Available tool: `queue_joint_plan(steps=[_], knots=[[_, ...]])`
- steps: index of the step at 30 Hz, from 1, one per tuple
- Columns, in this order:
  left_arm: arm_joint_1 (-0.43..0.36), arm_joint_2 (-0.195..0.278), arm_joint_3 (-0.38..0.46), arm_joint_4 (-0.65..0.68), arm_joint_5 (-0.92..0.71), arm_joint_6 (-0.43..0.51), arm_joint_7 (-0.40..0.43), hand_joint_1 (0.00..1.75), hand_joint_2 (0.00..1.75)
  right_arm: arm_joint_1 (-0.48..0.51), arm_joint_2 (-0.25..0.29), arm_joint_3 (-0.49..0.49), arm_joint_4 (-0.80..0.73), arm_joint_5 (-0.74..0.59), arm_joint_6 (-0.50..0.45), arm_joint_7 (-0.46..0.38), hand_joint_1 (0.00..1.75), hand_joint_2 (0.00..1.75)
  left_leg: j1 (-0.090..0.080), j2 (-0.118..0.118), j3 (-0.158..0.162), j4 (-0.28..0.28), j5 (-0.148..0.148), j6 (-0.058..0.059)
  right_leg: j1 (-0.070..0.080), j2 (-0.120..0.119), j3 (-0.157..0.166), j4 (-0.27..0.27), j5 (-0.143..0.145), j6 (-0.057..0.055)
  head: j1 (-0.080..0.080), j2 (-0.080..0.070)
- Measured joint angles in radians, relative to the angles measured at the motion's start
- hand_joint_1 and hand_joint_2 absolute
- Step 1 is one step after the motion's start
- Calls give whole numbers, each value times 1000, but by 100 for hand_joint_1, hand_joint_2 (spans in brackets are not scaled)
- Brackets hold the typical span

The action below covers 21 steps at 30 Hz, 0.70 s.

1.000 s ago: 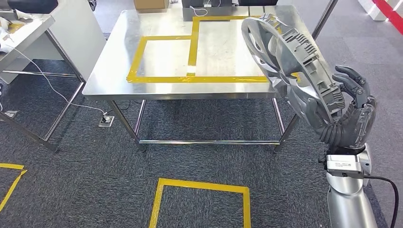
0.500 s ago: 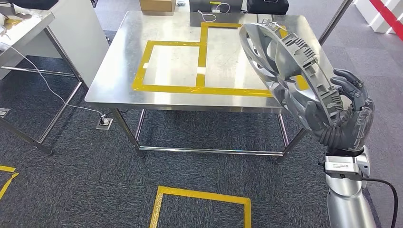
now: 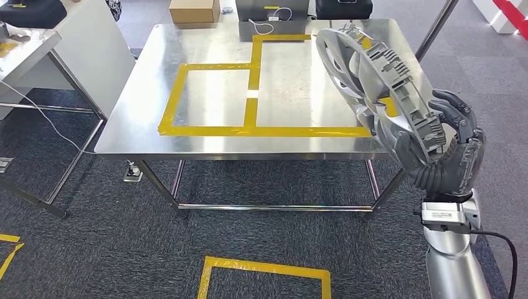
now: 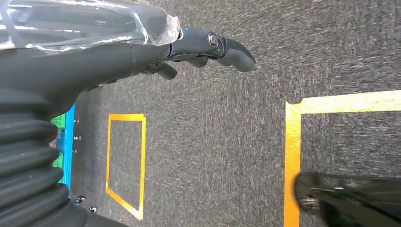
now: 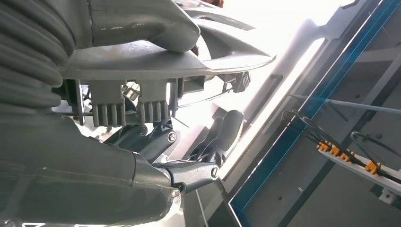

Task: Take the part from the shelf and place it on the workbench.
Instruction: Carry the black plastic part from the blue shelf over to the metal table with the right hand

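Grey part: I see a round ribbed plastic part [image 3: 380,87], wheel-like, tilted on edge at the right of the head frame, over the workbench's right end.
Right hand: my right hand [image 3: 448,156] grips the part's lower rim, fingers [image 5: 222,135] curled around it.
Left hand: my left hand [image 4: 142,52] hangs over grey carpet [image 4: 227,142], fingers extended, holding nothing.
Workbench: steel workbench [image 3: 137,118] in the upper centre, marked with yellow tape rectangles [image 3: 252,93].
Far edge: cardboard box [image 3: 194,11] and dark cases behind the bench, top of frame.
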Motion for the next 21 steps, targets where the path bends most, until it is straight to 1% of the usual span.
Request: queue_joint_plan(steps=[1,2,3,4,5,6,7,8,9,10,12,13,14,15,16,17,18,19,21], knots=[[0,0,0,0,0,-1,0,0,175,0,0,0,0,0,-1,0,175,175,-1,0,18,-70,54,5,1,0,12,-1,-9,1,0,0],[0,1,0,0,0,-1,0,0,175,0,1,1,0,0,-2,0,175,175,-4,0,37,-133,95,10,2,1,23,-1,-17,3,1,0],[0,1,0,0,0,-2,0,0,175,-1,2,1,0,0,-4,-1,175,175,-7,0,52,-181,118,15,3,1,30,-2,-24,7,2,0],[0,1,0,0,0,-2,0,0,175,-1,4,2,0,0,-6,-1,175,175,-10,-1,61,-207,131,20,4,2,33,-2,-29,11,2,0],[1,2,0,0,1,-2,0,0,175,0,5,2,0,0,-8,-1,175,175,-13,-1,64,-210,126,25,5,2,34,-3,-33,17,3,0],[1,2,0,0,2,-2,0,0,175,0,5,3,0,0,-9,-1,175,175,-13,-2,68,-213,128,29,5,3,35,-6,-36,22,2,0],[2,1,0,0,3,-2,0,0,175,0,6,3,0,0,-9,-1,175,175,-11,-2,74,-218,137,34,4,2,37,-6,-41,27,2,0],[2,1,0,0,2,-1,0,0,175,0,6,3,0,0,-10,-1,175,175,-8,-1,81,-224,137,39,4,2,34,3,-49,31,3,0],[1,0,0,0,2,-1,0,0,175,-1,6,3,0,0,-11,-2,175,175,-5,-1,88,-230,136,44,5,1,19,33,-63,35,4,0],[-1,-1,0,0,0,-1,0,0,175,-1,6,2,0,-1,-13,-2,175,175,-3,-1,96,-235,133,49,4,0,-10,86,-82,38,5,0],[-3,-2,0,0,-1,-2,1,0,175,3,7,2,0,-1,-16,-4,175,175,-2,-2,107,-235,122,55,4,0,-95,223,-120,45,6,0],[-2,-3,0,0,-2,-3,2,0,175,7,8,2,1,-1,-17,-4,175,175,-2,-3,114,-235,116,56,4,0,-131,268,-123,47,6,0],[-1,-3,0,0,-2,-4,3,0,175,11,8,2,2,0,-17,-4,175,175,-2,-5,122,-235,109,55,3,0,-150,279,-106,49,6,0],[-1,-3,0,0,-2,-4,5,0,175,13,8,2,2,0,-17,-4,175,175,-2,-7,131,-234,102,53,3,0,-150,249,-71,49,6,0],[-1,-4,0,0,-2,-4,6,0,175,13,8,2,3,0,-17,-5,175,175,-1,-8,141,-233,93,50,1,0,-131,186,-23,50,6,0],[-1,-3,0,0,-2,-4,6,0,175,11,8,2,4,0,-17,-7,175,175,-2,-9,149,-231,85,46,1,-1,-106,119,15,50,7,0],[-1,-3,0,0,-1,-4,8,0,175,9,8,2,5,-1,-17,-9,175,175,-4,-9,154,-228,76,40,0,-1,-82,62,39,48,7,0],[-2,-3,0,0,-1,-4,9,0,175,7,9,2,7,-1,-17,-10,175,175,-6,-9,157,-226,70,35,1,0,-67,27,48,44,7,0],[-3,-2,0,0,1,-4,12,0,175,3,10,3,12,-3,-17,-12,175,175,-9,-9,157,-227,62,28,3,2,-59,12,40,32,6,0]])
